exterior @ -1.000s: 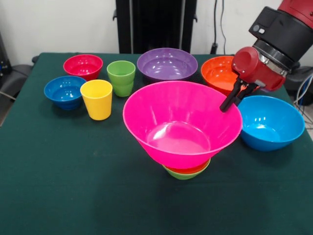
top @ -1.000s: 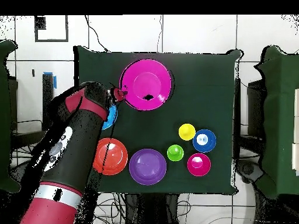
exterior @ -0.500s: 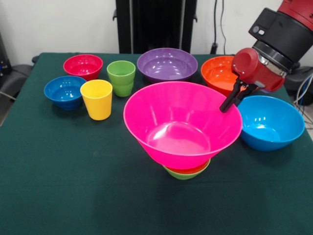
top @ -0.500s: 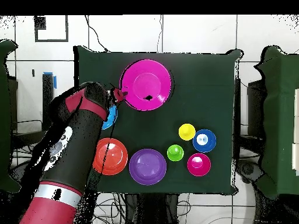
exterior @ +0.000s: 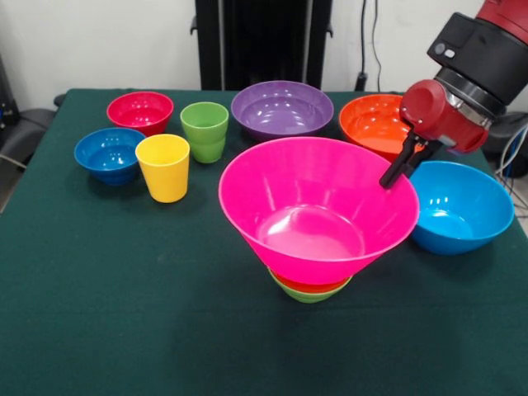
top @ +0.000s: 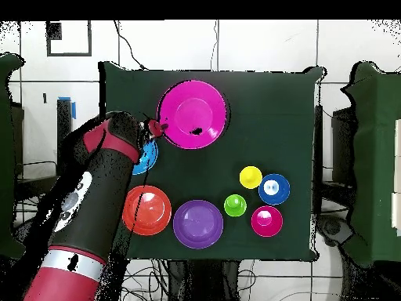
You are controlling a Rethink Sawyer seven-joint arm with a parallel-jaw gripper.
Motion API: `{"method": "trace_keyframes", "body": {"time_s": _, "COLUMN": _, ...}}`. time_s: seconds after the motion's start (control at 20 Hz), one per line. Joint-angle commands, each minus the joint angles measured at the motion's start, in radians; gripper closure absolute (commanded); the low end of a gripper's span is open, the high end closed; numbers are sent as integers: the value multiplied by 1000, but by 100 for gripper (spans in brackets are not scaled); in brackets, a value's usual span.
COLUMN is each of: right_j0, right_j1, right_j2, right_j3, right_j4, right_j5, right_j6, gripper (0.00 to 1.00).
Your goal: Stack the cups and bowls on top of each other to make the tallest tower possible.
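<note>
The large pink bowl (exterior: pixel 318 210) sits over a small orange-red bowl (exterior: pixel 312 285) nested in a small light-green bowl (exterior: pixel 307 294) at the table's middle. It also shows in the overhead view (top: pixel 193 114). My gripper (exterior: pixel 386 181) is shut on the pink bowl's right rim; it also shows in the overhead view (top: pixel 157 128). The large light blue bowl (exterior: pixel 458 206) stands alone to the right of the pile. The yellow cup (exterior: pixel 163 167) and green cup (exterior: pixel 205 130) stand upright at the back left.
The purple bowl (exterior: pixel 282 107) and orange bowl (exterior: pixel 375 122) stand at the back. The small magenta-red bowl (exterior: pixel 140 111) and dark blue bowl (exterior: pixel 109 154) are at the far left. My arm (top: pixel 94 204) hangs over the light blue and orange bowls.
My gripper has shifted a little to the right in the front view, and the pink bowl has moved right with it over the small bowls.
</note>
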Motion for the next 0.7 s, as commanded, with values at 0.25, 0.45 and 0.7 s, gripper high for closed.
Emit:
{"method": "trace_keyframes", "body": {"time_s": 0.25, "right_j0": 15, "right_j1": 38, "right_j2": 62, "right_j3": -15, "right_j4": -17, "right_j5": 41, "right_j6": 117, "gripper": 100}}
{"method": "trace_keyframes", "body": {"time_s": 0.45, "right_j0": 15, "right_j1": 38, "right_j2": 61, "right_j3": -15, "right_j4": -18, "right_j5": 41, "right_j6": 114, "gripper": 100}}
{"method": "trace_keyframes", "body": {"time_s": 0.7, "right_j0": 13, "right_j1": 36, "right_j2": 62, "right_j3": -11, "right_j4": -25, "right_j5": 37, "right_j6": 101, "gripper": 100}}
